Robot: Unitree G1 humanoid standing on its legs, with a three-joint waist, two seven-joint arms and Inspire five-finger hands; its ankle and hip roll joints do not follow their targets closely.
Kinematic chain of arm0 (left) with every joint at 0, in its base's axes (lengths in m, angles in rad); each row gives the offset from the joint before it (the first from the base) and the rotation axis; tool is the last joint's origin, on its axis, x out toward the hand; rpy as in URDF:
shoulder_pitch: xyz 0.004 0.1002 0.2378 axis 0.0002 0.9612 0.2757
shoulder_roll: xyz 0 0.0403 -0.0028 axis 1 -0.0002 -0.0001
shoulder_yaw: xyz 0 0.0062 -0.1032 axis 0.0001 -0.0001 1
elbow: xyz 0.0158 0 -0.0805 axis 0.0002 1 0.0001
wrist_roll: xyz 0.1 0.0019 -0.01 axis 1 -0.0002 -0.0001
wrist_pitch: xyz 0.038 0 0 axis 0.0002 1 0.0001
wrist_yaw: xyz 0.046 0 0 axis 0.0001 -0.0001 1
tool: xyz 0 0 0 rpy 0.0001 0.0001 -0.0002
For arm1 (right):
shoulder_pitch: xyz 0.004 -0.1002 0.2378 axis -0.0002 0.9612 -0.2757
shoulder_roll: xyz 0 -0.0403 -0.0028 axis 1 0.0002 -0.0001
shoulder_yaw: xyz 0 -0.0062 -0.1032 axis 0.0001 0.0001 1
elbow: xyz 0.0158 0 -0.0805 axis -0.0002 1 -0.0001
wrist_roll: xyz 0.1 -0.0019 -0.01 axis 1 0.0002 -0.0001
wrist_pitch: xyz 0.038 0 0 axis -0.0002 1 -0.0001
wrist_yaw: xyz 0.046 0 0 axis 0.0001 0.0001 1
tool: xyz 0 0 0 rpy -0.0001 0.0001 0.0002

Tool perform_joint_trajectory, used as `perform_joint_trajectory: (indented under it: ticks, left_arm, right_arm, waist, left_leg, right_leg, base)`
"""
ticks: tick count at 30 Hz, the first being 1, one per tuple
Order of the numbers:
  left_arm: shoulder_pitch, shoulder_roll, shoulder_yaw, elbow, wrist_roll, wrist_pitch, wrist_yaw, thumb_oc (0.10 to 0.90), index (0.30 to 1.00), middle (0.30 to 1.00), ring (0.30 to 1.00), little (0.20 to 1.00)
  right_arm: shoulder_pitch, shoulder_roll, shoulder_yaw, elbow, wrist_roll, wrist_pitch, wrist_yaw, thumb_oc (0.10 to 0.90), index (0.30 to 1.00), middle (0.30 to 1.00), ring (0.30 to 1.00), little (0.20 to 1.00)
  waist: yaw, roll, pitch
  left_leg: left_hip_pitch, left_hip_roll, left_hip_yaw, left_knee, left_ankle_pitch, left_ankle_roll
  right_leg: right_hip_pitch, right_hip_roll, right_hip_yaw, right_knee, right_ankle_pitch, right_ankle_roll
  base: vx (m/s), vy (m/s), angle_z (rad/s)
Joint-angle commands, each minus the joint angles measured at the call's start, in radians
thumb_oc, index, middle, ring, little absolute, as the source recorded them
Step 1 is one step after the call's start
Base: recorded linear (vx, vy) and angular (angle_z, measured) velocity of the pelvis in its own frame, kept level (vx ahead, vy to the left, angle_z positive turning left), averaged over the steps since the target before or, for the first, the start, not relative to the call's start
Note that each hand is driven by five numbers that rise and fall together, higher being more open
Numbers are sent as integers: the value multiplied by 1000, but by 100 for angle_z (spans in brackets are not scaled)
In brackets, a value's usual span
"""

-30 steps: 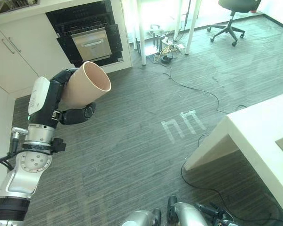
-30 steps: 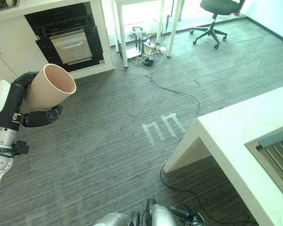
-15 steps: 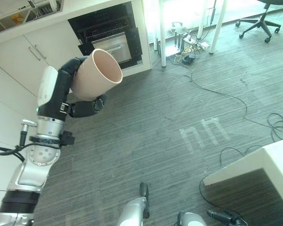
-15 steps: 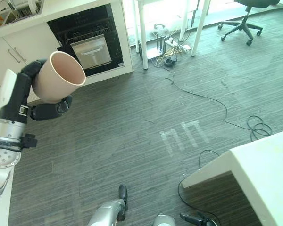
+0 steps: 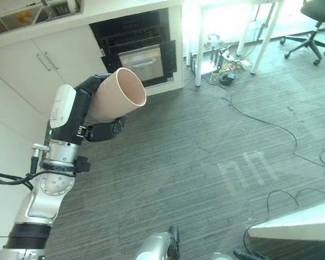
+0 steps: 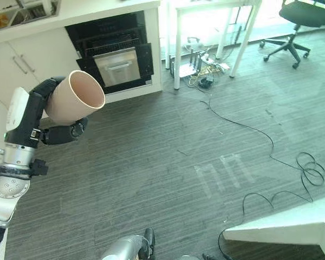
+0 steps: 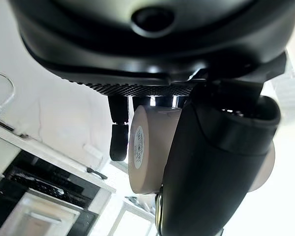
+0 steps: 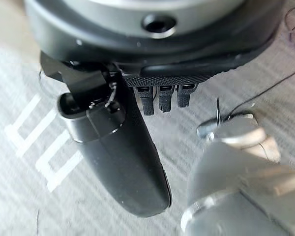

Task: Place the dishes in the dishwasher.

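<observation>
A tall beige cup (image 5: pixel 116 95) is held on its side in mid-air above the grey floor, its open mouth turned toward the far right. My left hand (image 5: pixel 81 116) is shut on it, fingers over the top and thumb underneath. In the left wrist view the cup's base (image 7: pixel 147 147) sits between the thumb (image 7: pixel 211 162) and a finger. The dishwasher (image 5: pixel 138 51) stands open in the white cabinet front beyond the cup, its dark cavity and a steel panel showing. My right hand (image 8: pixel 118 142) hangs over the floor, fingers relaxed and holding nothing.
White cabinets (image 5: pixel 38 59) line the far left. White table legs (image 5: pixel 197 49) and a tangle of plugs stand right of the dishwasher. Cables (image 5: pixel 260 119) run across the floor, with an office chair (image 5: pixel 314 16) far right. A white counter corner (image 5: pixel 303 225) juts in at lower right.
The whole picture has shifted, so the camera moved: the dishwasher now sits more central and the white counter has slid to the lower right. The cup stays in my left hand.
</observation>
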Motion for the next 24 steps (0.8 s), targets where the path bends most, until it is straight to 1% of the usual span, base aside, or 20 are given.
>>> perform_joint_trajectory:
  ticks: [1,2,3,4,5,6,7,8,9,10,12,14,16,17,18,19,20,22,23,24]
  left_arm:
    - [-80,84,80,-77,-38,-31,74,400,300,300,300,300]
    - [-75,100,76,-72,-42,-27,89,400,300,300,300,300]
    - [-72,112,73,-70,-46,-25,96,400,300,300,300,300]
    - [-72,119,73,-73,-46,-26,100,400,300,300,300,300]
    - [-76,124,74,-80,-48,-20,96,400,300,300,300,300]
    - [-80,125,73,-87,-47,-14,94,400,300,300,300,300]
    - [-90,126,71,-95,-45,0,93,400,300,300,300,300]
    - [-108,132,61,-95,-45,13,96,400,300,300,300,300]
    - [-119,145,52,-83,-54,13,100,400,300,300,300,300]
    - [-122,162,48,-74,-69,7,100,400,300,300,300,300]
    - [-119,193,51,-58,-107,-15,97,400,300,300,300,300]
    - [-109,195,63,-63,-136,-18,81,400,300,300,300,300]
    - [-102,191,68,-72,-139,-15,77,400,300,300,300,300]
    - [-92,180,72,-93,-143,-4,81,400,300,300,300,300]
    - [-88,171,75,-102,-140,3,80,400,300,300,300,300]
    - [-89,154,76,-123,-139,20,74,400,300,300,300,300]
    - [-102,149,75,-143,-151,35,64,400,300,300,300,300]
    - [-118,140,75,-155,-172,37,35,400,300,300,300,300]
    - [-126,136,75,-159,-184,37,18,400,300,300,300,300]
    - [-139,134,73,-155,-199,31,-8,400,300,300,300,300]
  right_arm:
    - [18,-30,26,-24,-10,-25,-3,800,900,900,900,900]
    - [15,-29,39,-25,-19,-25,3,800,900,900,900,900]
    - [11,-33,46,-21,-26,-27,10,800,900,900,900,900]
    - [6,-36,50,-19,-34,-26,12,800,900,900,900,900]
    - [4,-40,51,-14,-30,-27,16,800,900,900,900,900]
    - [3,-43,53,-11,-22,-26,18,800,900,900,900,900]
    - [-4,-52,56,-1,-6,-22,23,800,900,900,900,900]
    - [-13,-64,59,13,3,-14,29,800,900,900,900,900]
    - [-22,-74,54,30,-1,-9,37,800,900,900,900,900]
    - [-25,-81,49,47,-7,-9,45,800,900,900,900,900]
    - [-21,-84,43,65,-9,-7,54,800,900,900,900,900]
    - [-22,-84,49,77,2,1,63,800,900,900,900,900]
    - [-22,-85,53,79,9,-1,63,800,900,900,900,900]
    - [-29,-87,66,78,-9,-5,66,800,900,900,900,900]
    - [-34,-91,73,78,-16,-8,64,800,900,900,900,900]
    - [-46,-108,82,78,-10,-14,65,800,900,900,900,900]
    - [-55,-125,84,73,4,-26,77,800,900,900,900,900]
    - [-60,-137,76,67,16,-45,81,800,900,900,900,900]
    - [-61,-140,71,67,32,-51,81,800,900,900,900,900]
    - [-62,-144,59,69,57,-58,81,800,900,900,900,900]
  waist:
    - [-15,49,-53]
    - [-17,53,-41]
    - [-23,55,-35]
    - [-33,58,-32]
    - [-38,58,-30]
    - [-41,60,-28]
    - [-44,58,-25]
    - [-52,57,-25]
    - [-59,46,-21]
    - [-61,37,-22]
    - [-64,40,-29]
    - [-57,40,-43]
    - [-57,41,-47]
    - [-52,44,-61]
    - [-52,48,-65]
    - [-46,47,-73]
    - [-39,33,-60]
    - [-38,27,-48]
    - [-38,23,-44]
    - [-38,21,-40]
  left_leg:
    - [54,6,-81,-75,-72,-35]
    - [70,7,-71,-75,-76,-23]
    - [79,6,-76,-75,-85,-19]
    - [80,4,-86,-75,-88,-17]
    - [83,2,-94,-75,-91,-18]
    - [87,5,-102,-75,-96,-20]
    - [91,5,-114,-75,-107,-24]
    - [99,3,-129,-75,-124,-26]
    - [117,-12,-134,-75,-150,-24]
    - [133,-25,-143,-75,-173,-20]
    - [160,-27,-155,-75,-197,-16]
    - [178,-20,-163,-75,-197,-25]
    - [184,-16,-169,-75,-197,-29]
    - [213,3,-168,-75,-199,-40]
    - [230,11,-164,-75,-197,-49]
    - [270,26,-145,-75,-110,-83]
    - [237,39,-101,42,19,-124]
    - [132,54,-44,243,62,-151]
    - [82,72,-16,317,67,-155]
    - [15,91,8,368,57,-150]
  right_leg:
    - [-124,79,-43,183,128,0]
    - [-180,75,-42,238,138,-7]
    - [-208,100,-32,223,127,-10]
    - [-231,143,-22,157,109,-12]
    - [-230,163,-17,99,103,-14]
    - [-225,174,-16,28,102,-18]
    - [-229,180,-6,-118,98,-25]
    - [-238,184,14,-280,122,-21]
    - [-289,168,45,-306,135,-2]
    - [-333,159,73,-306,154,17]
    - [-356,166,87,-306,179,21]
    - [-327,177,73,-306,152,0]
    - [-319,181,71,-306,145,-5]
    - [-295,190,66,-306,117,-28]
    - [-283,195,64,-306,104,-38]
    - [-251,204,69,-306,70,-62]
    - [-207,201,77,-306,42,-87]
    - [-175,197,66,-306,28,-109]
    - [-160,196,56,-306,21,-120]
    - [-145,197,44,-306,11,-131]
  base:
    - [135,246,45]
    - [76,139,13]
    - [90,39,-10]
    - [167,-46,-17]
    - [164,-76,-14]
    - [193,-105,21]
    - [257,-143,50]
    - [332,-178,58]
    - [409,-207,41]
    - [379,-193,16]
    - [439,-243,22]
    - [387,-260,21]
    - [304,-186,31]
    - [473,-249,26]
    - [686,-358,1]
    - [561,-348,-1]
    - [523,-373,-7]
    - [269,-262,30]
    - [198,-206,81]
    - [225,-150,65]
